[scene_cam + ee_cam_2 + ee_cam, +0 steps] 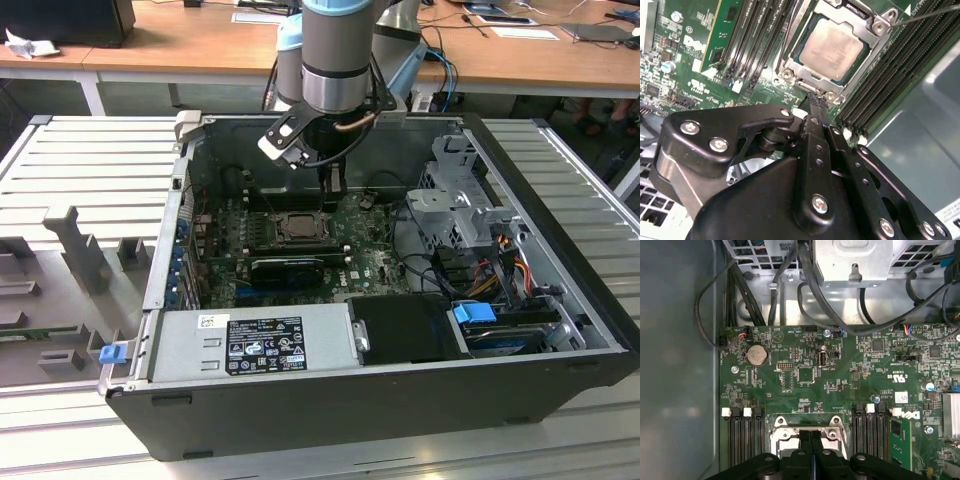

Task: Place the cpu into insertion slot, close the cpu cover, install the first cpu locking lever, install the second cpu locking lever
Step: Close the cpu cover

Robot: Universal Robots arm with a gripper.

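Trouble seems likeliest at the cover lying over the cpu in the slot: the hand, pinched shut on nothing, sits at its edge, and a slip could gouge the board.

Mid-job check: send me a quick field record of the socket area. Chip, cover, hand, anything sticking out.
cpu: lies flat, showing through the cover's window
cpu cover: down flat over the cpu
hand: shut, tip at the cover's edge in the second wrist view
thin metal rod: runs out from one corner of the cover; latched or not, cannot tell
memory slots: black, on both sides of the socket in the first wrist view
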